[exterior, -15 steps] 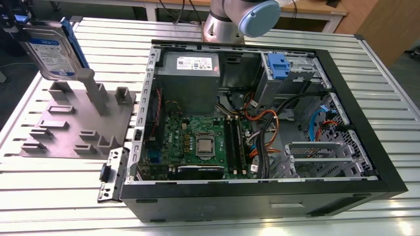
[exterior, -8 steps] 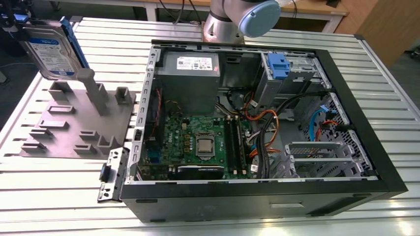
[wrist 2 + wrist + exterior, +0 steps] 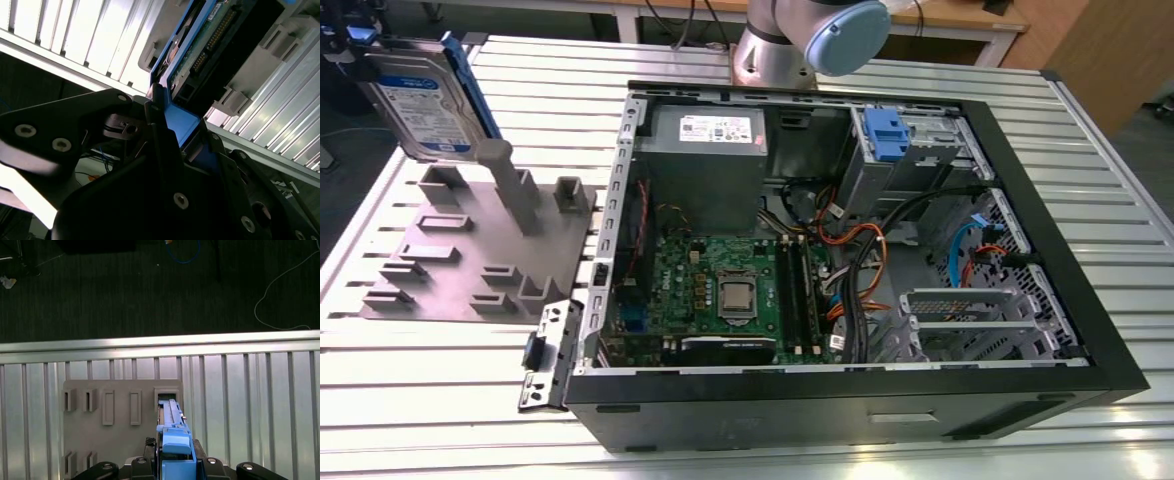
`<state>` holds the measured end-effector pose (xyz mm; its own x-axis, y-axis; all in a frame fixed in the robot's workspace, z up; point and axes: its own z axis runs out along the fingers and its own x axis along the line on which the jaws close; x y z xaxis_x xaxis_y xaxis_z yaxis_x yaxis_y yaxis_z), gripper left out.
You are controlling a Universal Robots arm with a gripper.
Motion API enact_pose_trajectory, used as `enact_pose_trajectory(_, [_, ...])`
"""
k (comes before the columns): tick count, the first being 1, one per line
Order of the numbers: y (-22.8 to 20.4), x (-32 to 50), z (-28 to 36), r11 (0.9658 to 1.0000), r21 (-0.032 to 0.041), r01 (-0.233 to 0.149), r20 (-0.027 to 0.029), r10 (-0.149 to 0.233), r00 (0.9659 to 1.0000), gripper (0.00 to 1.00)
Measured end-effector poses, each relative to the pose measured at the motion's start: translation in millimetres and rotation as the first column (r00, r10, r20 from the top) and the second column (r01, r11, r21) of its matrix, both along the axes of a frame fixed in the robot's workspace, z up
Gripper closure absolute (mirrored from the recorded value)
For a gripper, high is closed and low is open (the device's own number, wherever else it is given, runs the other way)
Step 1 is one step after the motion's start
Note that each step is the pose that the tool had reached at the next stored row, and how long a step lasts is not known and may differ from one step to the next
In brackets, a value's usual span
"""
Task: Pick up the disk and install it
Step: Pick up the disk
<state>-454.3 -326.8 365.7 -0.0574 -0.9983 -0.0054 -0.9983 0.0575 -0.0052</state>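
The disk (image 3: 420, 100) is a silver hard drive with a white-and-blue label in a blue carrier. It hangs upright at the exterior view's far left, above the grey fixture plate (image 3: 467, 250), with its lower edge beside the top of a tall post (image 3: 507, 180). My gripper (image 3: 350, 45) is shut on the drive's upper blue end. In the first wrist view the disk (image 3: 172, 420) runs edge-on over the fixture's slot (image 3: 167, 394), with my gripper (image 3: 176, 466) clamping its blue end. The second wrist view has the black fingers (image 3: 155, 125) pressed against the blue carrier (image 3: 182, 122).
An open black computer case (image 3: 1107, 300) lies on the slatted aluminium table (image 3: 1121, 150). It holds a grey power supply (image 3: 707, 130), a motherboard (image 3: 720, 285), cables, and a blue-tabbed carrier (image 3: 887, 135) in its bay. The arm's base (image 3: 787, 45) stands behind the case.
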Motion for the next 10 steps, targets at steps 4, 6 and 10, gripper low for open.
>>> enact_pose_trajectory(4, [0.0,0.0,1.5,1.0000,0.0000,0.000,0.0001,0.000,1.0000,0.64])
enact_pose_trajectory(6, [0.0,0.0,2.1,1.0000,0.0001,0.000,0.0003,0.000,1.0000,0.64])
enact_pose_trajectory(10, [0.0,0.0,3.2,1.0000,0.0000,0.000,0.0002,0.000,1.0000,0.64])
